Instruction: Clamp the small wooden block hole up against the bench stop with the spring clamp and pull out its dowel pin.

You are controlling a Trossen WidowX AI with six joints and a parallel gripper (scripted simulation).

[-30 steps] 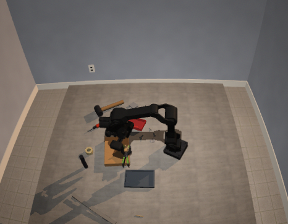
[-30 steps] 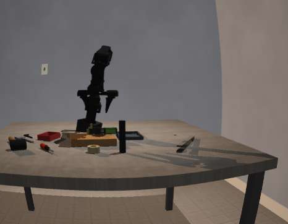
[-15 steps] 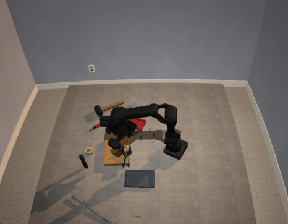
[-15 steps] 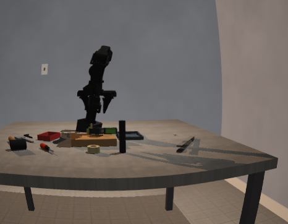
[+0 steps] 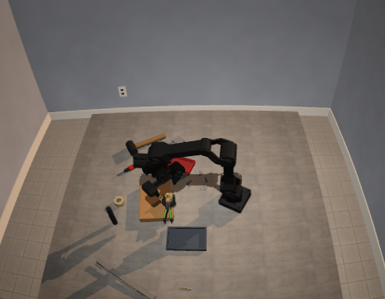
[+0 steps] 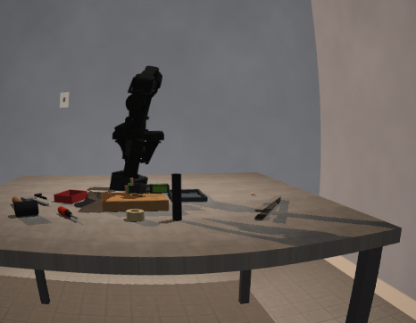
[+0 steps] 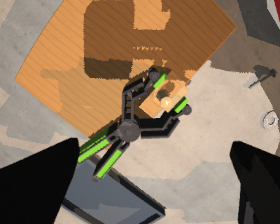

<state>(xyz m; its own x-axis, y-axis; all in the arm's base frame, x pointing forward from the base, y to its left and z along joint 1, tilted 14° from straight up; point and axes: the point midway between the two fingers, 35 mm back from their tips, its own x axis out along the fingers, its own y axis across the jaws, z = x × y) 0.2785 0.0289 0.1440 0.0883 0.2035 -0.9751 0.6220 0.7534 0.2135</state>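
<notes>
- hanging above the board (image 7: 118, 43), the claw (image 7: 147, 183) is spread wide and grasps nothing; its two dark fingers fill the lower corners of the wrist view.
- the spring clamp (image 7: 134, 119), black with green grips, lies at the board's edge with its jaws closed around the small wooden block (image 7: 159, 99).
- the block sits at the edge of the board, and a small round spot shows on its top face; whether that is the pin or the hole is too small to tell.
- in the top view the clamp (image 5: 168, 205) and block (image 5: 168, 196) lie at the board's (image 5: 148, 212) right edge, and the arm (image 5: 187, 149) reaches over from its base (image 5: 244, 204).
- a dark tray (image 5: 186, 239) lies on the bench (image 6: 305, 214) just beside the clamp's handles.
- a red bin (image 5: 187, 163) sits partly under the arm, near the board's far end.
- a roll of tape (image 5: 119, 201) and a black cylinder (image 5: 111, 215) stand left of the board in the top view.
- a mallet (image 5: 146, 142) and a red-handled screwdriver (image 5: 126, 169) lie beyond the board.
- a dark ruler (image 6: 268, 208) lies well apart from the rest.
</notes>
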